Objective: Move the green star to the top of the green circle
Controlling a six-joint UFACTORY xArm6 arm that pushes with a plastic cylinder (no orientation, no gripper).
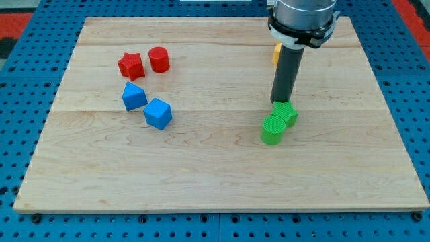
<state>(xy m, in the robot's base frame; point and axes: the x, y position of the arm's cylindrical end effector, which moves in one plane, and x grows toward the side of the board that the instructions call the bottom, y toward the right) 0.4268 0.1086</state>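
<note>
Our tip (278, 101) touches green star block (287, 113), far of green round block (273, 129) | no jaws | risk: overpush nudges circle

Bright, even overhead light is washing the wooden board (215, 168), leaving only short soft shadows beneath the blocks and the dark rod (285, 74). Focus is holding sharp throughout, with no glare showing.
</note>
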